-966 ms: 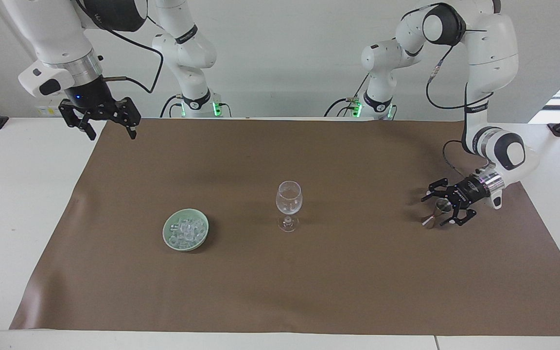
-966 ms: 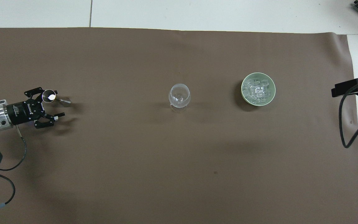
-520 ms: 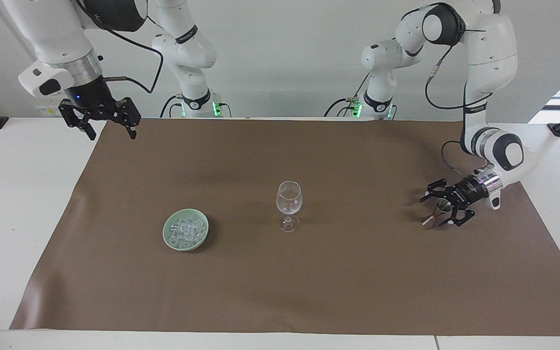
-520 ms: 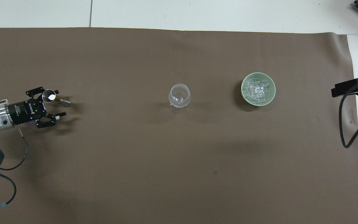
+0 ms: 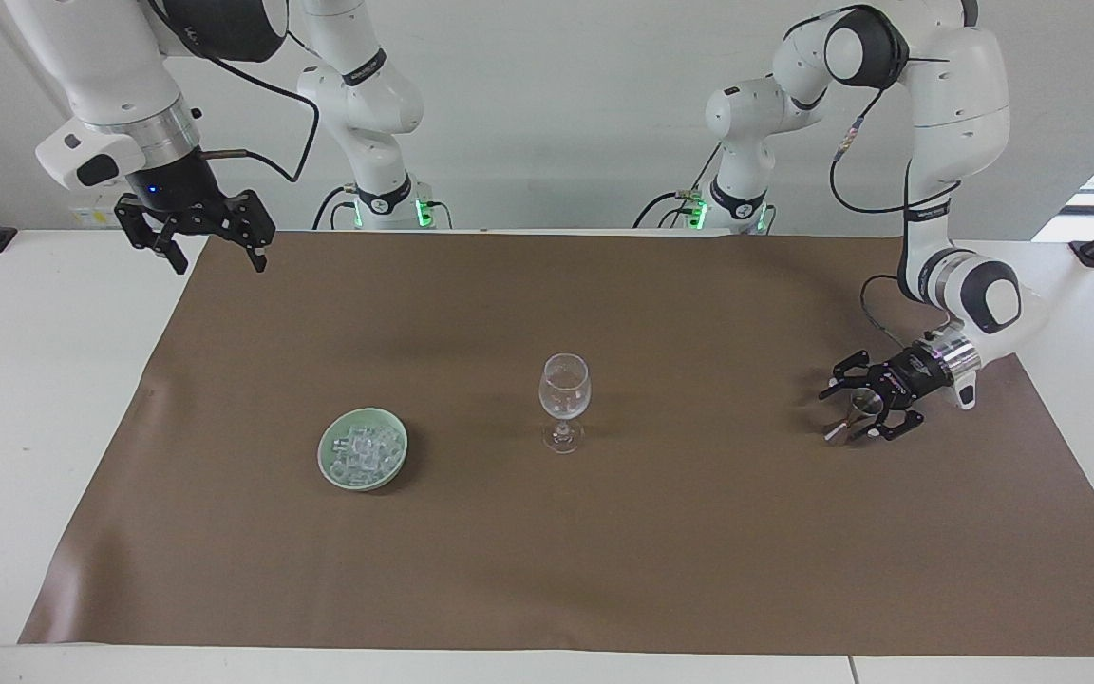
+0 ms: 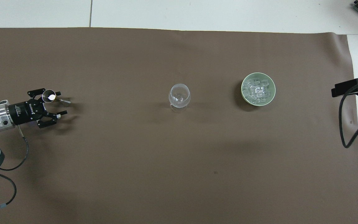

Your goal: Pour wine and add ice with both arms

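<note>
Overhead view: the small steel double-cone jigger (image 6: 49,95) stands upright on the brown mat (image 6: 166,171), at the left arm's end of the table, well apart from the glass and the ice dish. Its long axis is vertical. A bright patch shows in its upper cup; I cannot tell if that is liquid or glare.

The left gripper (image 6: 57,105) lies low and level, reaching in from the side with its fingers pointing toward the middle of the table. The jaws stand apart and straddle the jigger, which sits deep between them, closer to the finger farther from the robots. Contact cannot be confirmed; nothing is lifted.

Outward along the same line: the clear stemmed wine glass (image 6: 179,95) stands upright and looks empty. Past it, toward the right arm's end, clear ice cubes (image 6: 257,91) are heaped in the pale green dish (image 6: 245,96).

Facing view: the right gripper (image 5: 217,264) waits, raised over the mat's edge at its own end of the table, jaws wide and empty.

Judgement: the squeeze on the jigger's waist comes next, and the off-centre seat may nudge it.
</note>
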`<state>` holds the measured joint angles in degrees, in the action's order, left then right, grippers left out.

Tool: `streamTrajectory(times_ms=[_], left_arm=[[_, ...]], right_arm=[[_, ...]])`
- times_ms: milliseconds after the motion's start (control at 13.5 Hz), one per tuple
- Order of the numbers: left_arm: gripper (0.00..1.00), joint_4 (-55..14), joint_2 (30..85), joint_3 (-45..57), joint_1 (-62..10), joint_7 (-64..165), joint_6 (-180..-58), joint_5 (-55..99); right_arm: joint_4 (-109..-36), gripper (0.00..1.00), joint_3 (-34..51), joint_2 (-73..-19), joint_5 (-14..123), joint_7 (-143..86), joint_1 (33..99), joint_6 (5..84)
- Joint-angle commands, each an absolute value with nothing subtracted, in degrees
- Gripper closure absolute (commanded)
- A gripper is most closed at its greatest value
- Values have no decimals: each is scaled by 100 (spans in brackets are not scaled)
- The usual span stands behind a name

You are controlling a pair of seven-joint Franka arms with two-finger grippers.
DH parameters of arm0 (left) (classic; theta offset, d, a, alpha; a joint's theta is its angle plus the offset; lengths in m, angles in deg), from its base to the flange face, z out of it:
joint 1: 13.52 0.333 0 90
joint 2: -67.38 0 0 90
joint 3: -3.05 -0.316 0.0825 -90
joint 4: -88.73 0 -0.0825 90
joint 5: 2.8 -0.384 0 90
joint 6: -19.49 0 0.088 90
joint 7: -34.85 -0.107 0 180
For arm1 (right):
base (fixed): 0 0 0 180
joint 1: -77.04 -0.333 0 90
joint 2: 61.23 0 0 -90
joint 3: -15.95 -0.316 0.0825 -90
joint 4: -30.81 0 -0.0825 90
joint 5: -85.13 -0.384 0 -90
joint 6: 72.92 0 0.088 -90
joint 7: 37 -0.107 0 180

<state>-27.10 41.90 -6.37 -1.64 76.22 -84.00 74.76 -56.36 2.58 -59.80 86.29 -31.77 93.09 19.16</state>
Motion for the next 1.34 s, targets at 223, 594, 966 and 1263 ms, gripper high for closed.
streamTrajectory(times_ms=[223, 594, 966, 1263], left_arm=[[29, -2913, 4374, -671, -235, 7554, -8545, 7621], [36, -2869, 4357, -680, -218, 7572, -8554, 7621], [46, -2860, 4357, -689, -235, 7581, -8562, 7612], [53, -2851, 4348, -689, -235, 7589, -8571, 7612]], right_arm=[[-5708, 0, 242, -6035, 8548, -3058, 9347, 1884], [-5708, 0, 242, -6035, 8548, -3058, 9347, 1884], [-5708, 0, 242, -6035, 8548, -3058, 9338, 1884], [-5708, 0, 242, -6035, 8548, -3058, 9347, 1884]])
